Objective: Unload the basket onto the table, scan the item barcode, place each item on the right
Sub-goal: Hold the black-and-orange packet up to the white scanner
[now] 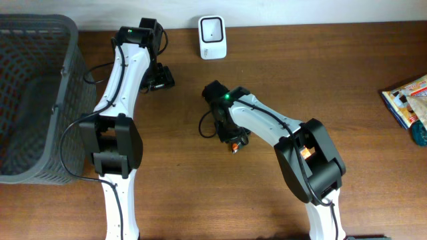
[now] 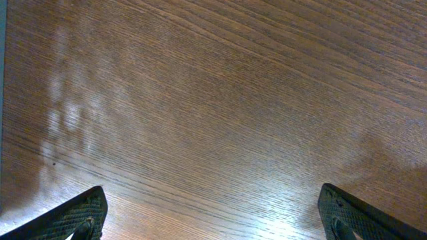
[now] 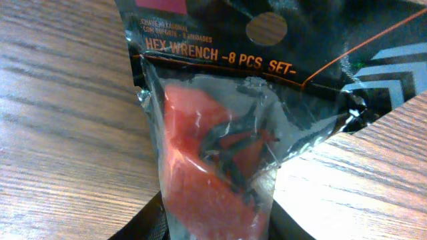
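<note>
Pack (image 3: 220, 133) of hex wrenches, near table centre, under right gripper (image 1: 235, 140), short of scanner (image 1: 212, 37). Clear film bag over red holder, dark printed header above. Judged light, with weight bunched low in holder and keys. Judged slippery and crinkly at film, soft at bag edges, stiff only through holder. Expect sag and swing of header if lifted by film alone.

Right gripper: fingers (image 3: 150, 223) set on both sides of lower end of pack, film creased between; read as a pinch across holder. Firmness of clamp not confirmable. Left gripper (image 2: 213, 223): spread wide, empty, above bare wood.

Grip point: across holder, on stiff bulk, not on loose film. Keep header free and uncovered. Barcode not visible in any view; presumably on hidden face. Avoid hard squeeze: risk of split film or slip along glossy surface.

Table (image 1: 373, 40): brown wood grain, flat, with patches of glare. Low friction against film likely; sliding possible before lift. Scanner at far edge, well apart from pack, dark window visible from above. Bare wood between pack and scanner. Basket (image 1: 33, 100) at far left, beside left arm, out of path. Printed packets (image 1: 405, 100) at right edge, well apart.
</note>
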Robot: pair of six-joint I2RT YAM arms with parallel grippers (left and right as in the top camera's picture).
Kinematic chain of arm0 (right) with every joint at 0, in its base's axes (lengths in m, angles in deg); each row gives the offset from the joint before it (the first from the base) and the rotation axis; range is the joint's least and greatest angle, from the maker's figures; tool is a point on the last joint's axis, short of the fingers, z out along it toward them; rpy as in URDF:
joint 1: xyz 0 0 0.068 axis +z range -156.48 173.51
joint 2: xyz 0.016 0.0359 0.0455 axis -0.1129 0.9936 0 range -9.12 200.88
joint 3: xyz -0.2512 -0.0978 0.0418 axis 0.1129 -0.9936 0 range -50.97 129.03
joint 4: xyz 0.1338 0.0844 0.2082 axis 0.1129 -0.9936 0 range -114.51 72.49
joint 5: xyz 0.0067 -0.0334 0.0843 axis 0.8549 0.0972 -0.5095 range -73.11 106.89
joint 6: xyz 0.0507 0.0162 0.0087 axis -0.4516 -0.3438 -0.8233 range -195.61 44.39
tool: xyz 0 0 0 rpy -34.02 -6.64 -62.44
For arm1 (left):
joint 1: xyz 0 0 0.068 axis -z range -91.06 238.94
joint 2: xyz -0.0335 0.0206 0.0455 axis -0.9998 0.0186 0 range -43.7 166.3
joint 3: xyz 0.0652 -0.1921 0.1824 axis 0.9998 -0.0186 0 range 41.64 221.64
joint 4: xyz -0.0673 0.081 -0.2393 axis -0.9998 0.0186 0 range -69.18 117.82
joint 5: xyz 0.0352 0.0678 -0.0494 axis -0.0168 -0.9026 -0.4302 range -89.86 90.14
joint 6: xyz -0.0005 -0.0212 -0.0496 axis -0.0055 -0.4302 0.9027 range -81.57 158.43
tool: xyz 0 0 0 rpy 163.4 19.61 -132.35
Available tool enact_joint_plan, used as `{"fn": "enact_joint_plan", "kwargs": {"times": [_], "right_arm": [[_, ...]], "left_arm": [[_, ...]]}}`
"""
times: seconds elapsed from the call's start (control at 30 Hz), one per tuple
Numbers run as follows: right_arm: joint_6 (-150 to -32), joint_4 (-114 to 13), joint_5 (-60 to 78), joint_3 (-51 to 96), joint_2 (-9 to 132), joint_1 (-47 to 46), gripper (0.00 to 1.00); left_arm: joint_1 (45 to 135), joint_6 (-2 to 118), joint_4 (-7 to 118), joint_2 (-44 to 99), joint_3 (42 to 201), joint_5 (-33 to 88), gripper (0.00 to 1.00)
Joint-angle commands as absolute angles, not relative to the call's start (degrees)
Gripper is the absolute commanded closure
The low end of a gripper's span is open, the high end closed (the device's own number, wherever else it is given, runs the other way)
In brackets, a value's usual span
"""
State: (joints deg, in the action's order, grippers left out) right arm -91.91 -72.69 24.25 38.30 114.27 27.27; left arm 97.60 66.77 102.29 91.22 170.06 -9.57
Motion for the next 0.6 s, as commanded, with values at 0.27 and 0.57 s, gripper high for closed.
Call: {"fn": "enact_joint_plan", "kwargs": {"times": [0.27, 0.57], "right_arm": [[-93.3, -64.08, 13.45, 61.34, 114.93, 15.8, 0.71], [-104.89, -32.98, 8.03, 64.93, 122.51, 14.88, 0.71]], "left_arm": [[97.82, 67.29, 102.34, 91.63, 171.0, -10.21, 0.01], [97.82, 67.29, 102.34, 91.63, 171.0, -10.21, 0.01]]}}
